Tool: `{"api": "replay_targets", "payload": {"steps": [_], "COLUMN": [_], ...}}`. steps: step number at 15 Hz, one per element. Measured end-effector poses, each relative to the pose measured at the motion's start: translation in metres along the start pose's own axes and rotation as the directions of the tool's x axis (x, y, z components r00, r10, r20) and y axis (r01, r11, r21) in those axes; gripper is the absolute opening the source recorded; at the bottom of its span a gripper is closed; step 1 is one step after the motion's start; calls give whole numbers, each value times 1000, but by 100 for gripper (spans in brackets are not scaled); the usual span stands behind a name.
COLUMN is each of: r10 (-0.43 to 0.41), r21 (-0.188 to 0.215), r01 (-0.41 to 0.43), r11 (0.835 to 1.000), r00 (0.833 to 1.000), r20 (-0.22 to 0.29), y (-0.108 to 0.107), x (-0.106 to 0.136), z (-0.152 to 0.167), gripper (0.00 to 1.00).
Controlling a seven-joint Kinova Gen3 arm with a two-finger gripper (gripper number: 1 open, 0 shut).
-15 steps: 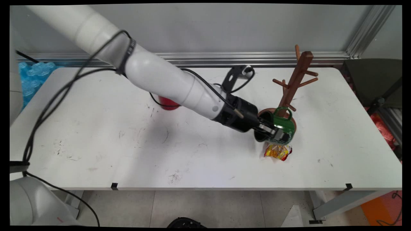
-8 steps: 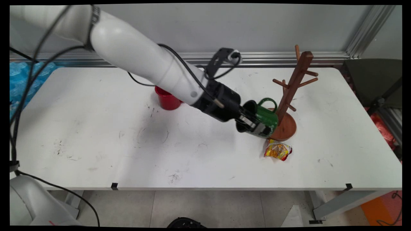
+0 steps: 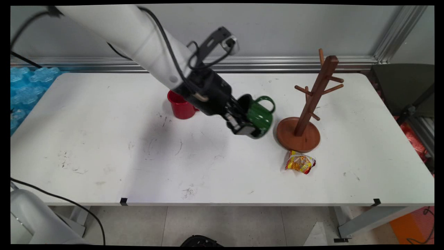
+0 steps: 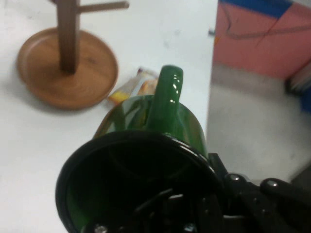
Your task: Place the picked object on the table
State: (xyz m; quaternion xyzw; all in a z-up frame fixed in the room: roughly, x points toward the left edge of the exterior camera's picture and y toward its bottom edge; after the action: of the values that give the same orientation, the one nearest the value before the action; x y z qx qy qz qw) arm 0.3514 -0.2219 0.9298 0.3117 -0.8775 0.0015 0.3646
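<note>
Carried up and to the left since a second ago: green mug, formerly low against the wooden mug tree's round base, now hangs in the air clear of the table, between red cup and tree base. Pinched at the rim by the gripper, one finger apparently inside the mouth and one outside, as the hand view suggests with the dark linkage reaching into the mug's opening. Lies tilted on its side, mouth turned back toward the arm, handle up and pointing toward the tree; seems a consequence of the rim grip, which leaves the handle loop free and exposed. Touches nothing but the fingers; well off the tabletop, judging by the shadow left of it.

Mug tree stands upright at right, base flat on the table, pegs bare, no longer overlapped by the mug. Snack packet, yellow and red, lies just in front of the base, unmoved. Red cup sits upright behind the gripper's black wrist, partly hidden by it, also unmoved.

From the hand view: handle rises straight up the middle, tree base and post at upper left, packet peeking out just behind the mug's body, table edge running down at right.
</note>
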Motion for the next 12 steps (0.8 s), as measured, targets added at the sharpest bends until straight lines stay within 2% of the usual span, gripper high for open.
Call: {"api": "replay_targets", "payload": {"steps": [3, 7, 12], "r10": [49, 62, 59], "r21": [74, 159, 218], "r01": [-56, -98, -134], "r11": [996, 982, 967], "r00": [994, 974, 947], "r20": [95, 217, 317], "y": [-6, -14, -21], "x": [-1, -5, -9], "z": [-19, -33, -36], "gripper": [0, 0, 0]}}
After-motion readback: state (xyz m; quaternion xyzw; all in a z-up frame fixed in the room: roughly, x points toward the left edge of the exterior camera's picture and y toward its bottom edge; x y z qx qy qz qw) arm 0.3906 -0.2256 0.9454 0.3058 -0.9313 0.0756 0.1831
